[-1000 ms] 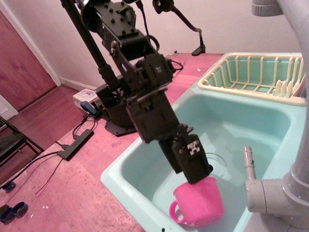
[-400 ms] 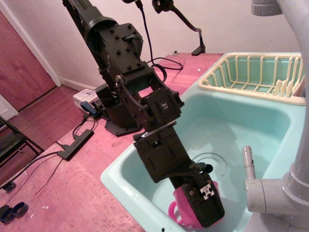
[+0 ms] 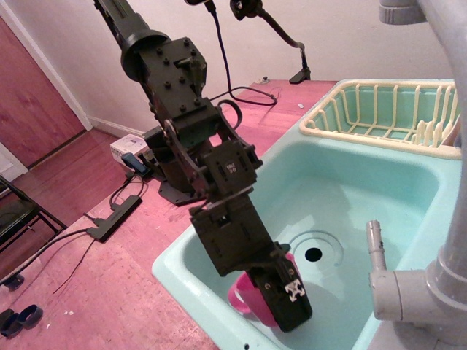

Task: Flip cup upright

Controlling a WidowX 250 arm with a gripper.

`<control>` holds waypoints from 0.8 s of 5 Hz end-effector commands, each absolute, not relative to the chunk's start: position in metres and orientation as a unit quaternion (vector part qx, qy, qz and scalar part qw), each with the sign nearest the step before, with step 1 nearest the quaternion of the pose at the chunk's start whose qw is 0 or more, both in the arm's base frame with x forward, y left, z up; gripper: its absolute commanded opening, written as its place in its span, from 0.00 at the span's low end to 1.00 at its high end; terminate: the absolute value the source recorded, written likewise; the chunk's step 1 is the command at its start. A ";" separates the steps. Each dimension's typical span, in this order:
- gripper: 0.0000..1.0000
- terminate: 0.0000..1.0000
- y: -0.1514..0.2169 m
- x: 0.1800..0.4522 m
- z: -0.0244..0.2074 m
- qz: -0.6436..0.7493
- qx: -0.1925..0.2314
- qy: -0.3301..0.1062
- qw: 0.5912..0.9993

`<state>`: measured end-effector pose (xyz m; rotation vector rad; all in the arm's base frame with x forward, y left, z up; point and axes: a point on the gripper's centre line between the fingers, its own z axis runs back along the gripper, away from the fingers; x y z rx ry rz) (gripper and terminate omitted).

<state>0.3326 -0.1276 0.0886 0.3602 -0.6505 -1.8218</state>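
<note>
Low in the frame, just right of centre, the gripper (image 3: 288, 310) is down in the sink (image 3: 408, 189) against the pink cup (image 3: 248, 295); I cannot tell if it is pinching. It should keep a firm hold and turn slowly. Which way the cup's mouth or long axis points is hidden.

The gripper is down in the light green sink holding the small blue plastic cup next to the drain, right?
Not quite: the small plastic cup with a loop handle is bright pink, not blue, as the observation.image view shows. The gripper is indeed low in the light green sink, at the cup, near the round drain.
</note>
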 end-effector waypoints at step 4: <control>1.00 0.00 -0.084 0.286 0.086 -0.803 0.042 -0.064 0.591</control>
